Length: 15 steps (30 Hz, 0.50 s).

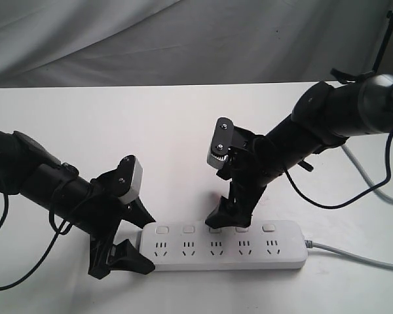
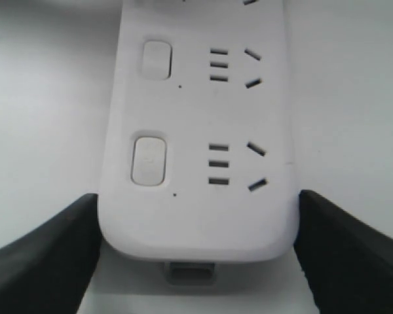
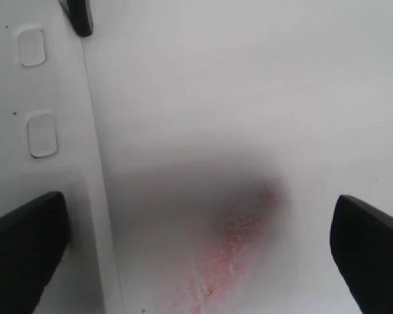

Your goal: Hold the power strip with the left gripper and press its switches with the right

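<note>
My left pincer [image 1: 147,243] has the rounded end of the power strip [image 1: 249,252] between its two fingers. They stand fairly wide, one against each long side, and from my wrist they look to be touching the plastic, so I judge the holding half of the job to be in place. From that pincer the strip runs straight away across the table [image 1: 85,118], flat and face up, with its grey cord [image 1: 354,255] leaving the far end. The switches [image 1: 188,229] line up along one edge, the first two right in front of my left fingers. My right pincer [image 3: 200,203] is spread as wide as it goes and holds nothing. One finger hangs over the strip near the switch row, and the other is out over bare table well clear of it. From outside, the lower fingertip sits just at the middle switch, though I cannot tell whether it is touching or only close. None of the buttons shows me whether it has been pushed, so I count the pressing as the part left to do: five switches, worked along the row with that one fingertip while the left keeps the strip from sliding. There is no box or tray here. The nearest thing is the five sockets [image 1: 215,248], and every one is empty, with no plug in any.
</note>
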### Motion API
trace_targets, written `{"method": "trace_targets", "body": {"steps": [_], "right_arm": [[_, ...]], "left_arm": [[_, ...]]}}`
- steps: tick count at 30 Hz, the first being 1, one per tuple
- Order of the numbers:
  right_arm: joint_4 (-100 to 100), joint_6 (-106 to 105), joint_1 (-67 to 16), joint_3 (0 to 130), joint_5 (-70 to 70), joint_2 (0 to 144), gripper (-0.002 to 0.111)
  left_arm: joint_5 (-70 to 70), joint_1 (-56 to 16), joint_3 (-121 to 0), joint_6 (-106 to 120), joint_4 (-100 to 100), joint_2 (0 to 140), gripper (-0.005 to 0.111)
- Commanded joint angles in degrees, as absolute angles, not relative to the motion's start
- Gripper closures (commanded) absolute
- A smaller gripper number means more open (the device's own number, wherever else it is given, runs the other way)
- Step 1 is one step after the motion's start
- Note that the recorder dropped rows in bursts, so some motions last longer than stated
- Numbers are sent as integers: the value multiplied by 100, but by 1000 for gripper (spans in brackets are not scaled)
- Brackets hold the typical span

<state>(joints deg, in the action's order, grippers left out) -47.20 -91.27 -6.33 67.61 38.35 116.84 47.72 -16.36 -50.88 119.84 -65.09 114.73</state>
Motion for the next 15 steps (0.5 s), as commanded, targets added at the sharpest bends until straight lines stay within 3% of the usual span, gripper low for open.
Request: {"method": "trace_targets", "body": {"steps": [1, 15], "right_arm": [[-4589, -9255, -627, 6721, 3777, 11755, 5], [-4699, -9137, -627, 6746, 3851, 10894, 5]], "left_arm": [[4758, -1664, -5102, 11999, -6551, 11470, 51], [4758, -1664, -5102, 11999, -6551, 11470, 51]]}}
